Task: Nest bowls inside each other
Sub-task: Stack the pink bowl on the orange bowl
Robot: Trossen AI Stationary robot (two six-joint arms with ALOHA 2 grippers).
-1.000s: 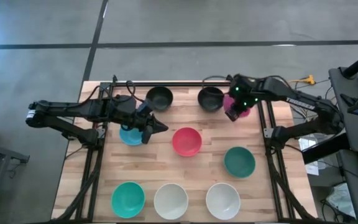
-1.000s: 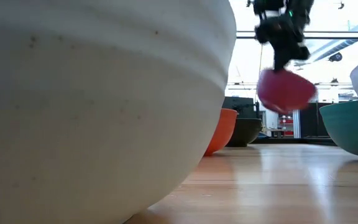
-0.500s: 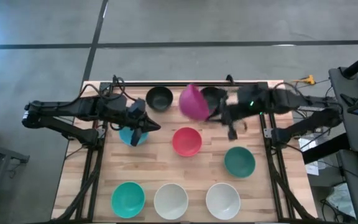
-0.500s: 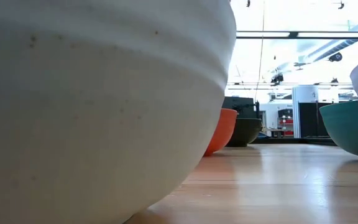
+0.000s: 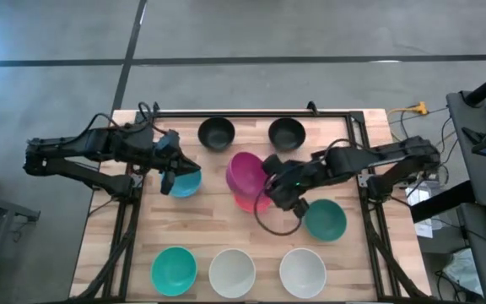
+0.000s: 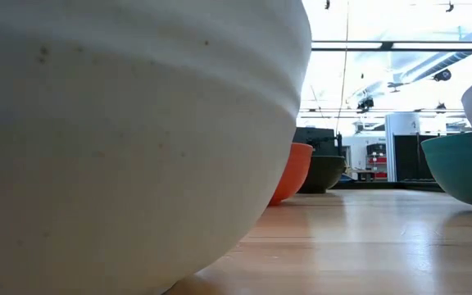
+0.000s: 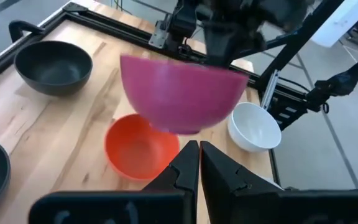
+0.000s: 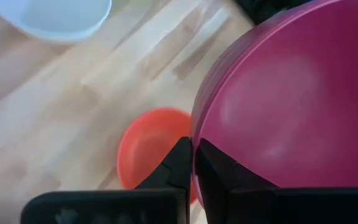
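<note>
A magenta bowl (image 5: 245, 171) hangs mouth up just over the red bowl (image 5: 250, 203) at the table's middle, with my right gripper (image 5: 268, 179) shut on it. My left gripper (image 5: 174, 179) is shut and holds nothing, over the far right rim of the blue bowl (image 5: 189, 182). Two black bowls (image 5: 216, 133) (image 5: 287, 133) stand at the far edge. A teal bowl (image 5: 325, 219) stands on the right. Another teal bowl (image 5: 174, 268) and two white bowls (image 5: 232, 272) (image 5: 302, 272) line the near edge. No gripper shows in the low view. My right gripper pinches the magenta bowl's rim (image 8: 194, 134) on the side toward the table's right, one finger inside the wall and one outside. The fingers slant down from the right. The bowl is lifted clear, mouth up and slightly tilted, above the red bowl (image 8: 151, 146).
Black frame rails (image 5: 251, 112) run along the far edge and both sides of the wooden table. In the low view a white bowl (image 6: 138, 123) fills the near left. Bare wood lies between the middle row and the near row of bowls.
My right gripper has swung from the far right corner toward the table's middle, carrying the magenta bowl. The bowl has turned from on edge to mouth up and now hangs over the red bowl. My left gripper has drawn back toward the left edge, away from the red bowl.
</note>
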